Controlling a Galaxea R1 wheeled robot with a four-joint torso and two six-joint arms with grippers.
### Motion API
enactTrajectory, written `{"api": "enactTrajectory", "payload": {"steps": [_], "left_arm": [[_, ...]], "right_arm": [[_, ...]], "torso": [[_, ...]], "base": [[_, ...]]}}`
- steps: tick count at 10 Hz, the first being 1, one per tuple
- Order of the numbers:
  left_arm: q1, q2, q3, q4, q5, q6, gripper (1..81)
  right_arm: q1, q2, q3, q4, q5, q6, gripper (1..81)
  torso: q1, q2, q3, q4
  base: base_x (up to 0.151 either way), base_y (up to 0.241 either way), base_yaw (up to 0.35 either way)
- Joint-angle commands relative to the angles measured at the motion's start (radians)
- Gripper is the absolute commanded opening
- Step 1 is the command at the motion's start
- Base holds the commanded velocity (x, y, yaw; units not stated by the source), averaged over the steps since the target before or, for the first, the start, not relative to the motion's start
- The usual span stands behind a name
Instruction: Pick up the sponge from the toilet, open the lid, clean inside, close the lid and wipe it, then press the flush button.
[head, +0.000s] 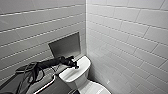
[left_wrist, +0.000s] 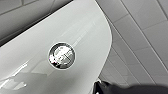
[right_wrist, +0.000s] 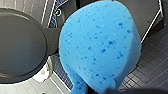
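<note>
White toilet (head: 78, 74) tank, flush button (left_wrist: 61, 55) atop

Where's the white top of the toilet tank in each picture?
Head view: the tank top is low in the middle, under the left gripper.
Left wrist view: the tank top looks big, with the round flush button in it.
Right wrist view: here I see the sponge and dark floor tiles instead.
Shared landmark: the white wall tiles beside the tank.

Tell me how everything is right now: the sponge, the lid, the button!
sponge: gripped by the right gripper, up off the floor.
flush button: bare, nothing touching it.
lid: looks shut.
left gripper: over the tank top.
</note>
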Motion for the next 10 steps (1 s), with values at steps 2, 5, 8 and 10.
{"api": "enactTrajectory", "payload": {"steps": [2, 5, 8, 10], "left_arm": [[-0.208, 0.015, -0.051, -0.018, 0.030, 0.001, 1.0], [-0.208, 0.075, -0.148, 0.060, 0.030, 0.001, 1.0], [-0.216, 0.118, -0.217, 0.088, 0.030, 0.002, 1.0], [-0.220, 0.138, -0.240, 0.108, 0.027, 0.002, 1.0]], "right_arm": [[0.005, -0.031, 0.034, -0.002, -0.075, -0.002, 1.0], [0.005, -0.029, 0.032, -0.002, -0.075, -0.002, 1.0], [0.006, -0.025, 0.034, -0.003, -0.075, -0.002, 1.0], [0.005, -0.023, 0.031, -0.003, -0.075, -0.004, 1.0]], "torso": [[0.000, 0.000, -0.002, 0.000], [0.000, 0.000, -0.001, 0.000], [0.000, 0.000, -0.027, 0.000], [0.001, 0.001, -0.045, 0.000]], "base": [[0.000, 0.000, 0.000], [0.000, 0.000, 0.000], [0.000, 0.000, 0.000], [0.000, 0.000, 0.000]]}}
